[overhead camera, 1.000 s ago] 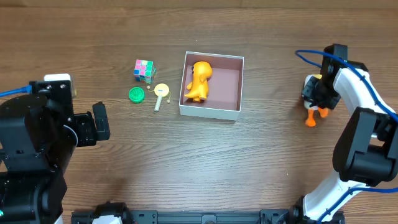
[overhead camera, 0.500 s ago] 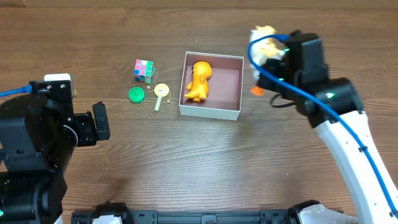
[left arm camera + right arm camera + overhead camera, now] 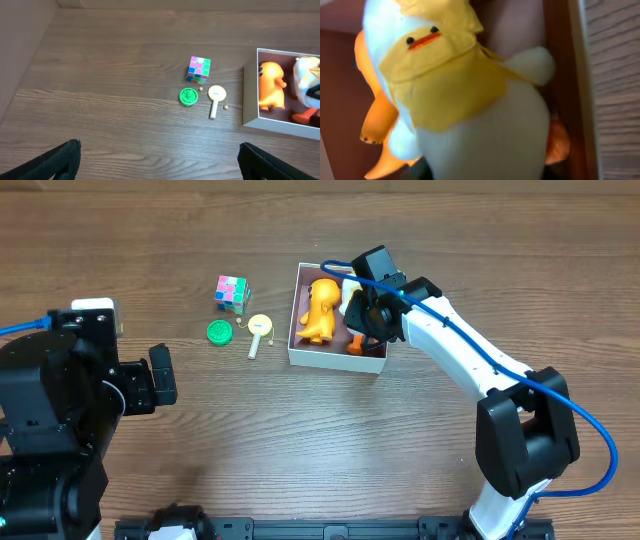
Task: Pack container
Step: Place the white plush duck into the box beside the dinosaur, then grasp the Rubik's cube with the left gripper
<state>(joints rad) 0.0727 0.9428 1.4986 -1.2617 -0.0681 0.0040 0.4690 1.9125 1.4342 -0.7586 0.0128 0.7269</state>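
The left gripper (image 3: 160, 379) hung idle at the table's left edge, fingers spread wide and holding nothing, exactly where it had been a second before. Right of it, three toys waited on the wood: a cube (image 3: 232, 293) at the far side, a green disc (image 3: 219, 332) nearer, and a yellow drum (image 3: 258, 330) just beside the disc. None had moved. The container (image 3: 335, 361) sat at the table's middle, an orange dinosaur (image 3: 320, 310) lying in its left half. The change came from the right. In one second the right gripper (image 3: 372, 315) had swung in from the table's right edge, crossed the container's right wall and brought a plush (image 3: 470, 100) down into the right half, beside the dinosaur. The plush filled the right wrist view, hard against the inner wall. The fingers were largely hidden behind it, but the gripper was already opening to release the toy. By that reckoning two toys were in the container and three remained outside, with the release of the plush already under way.
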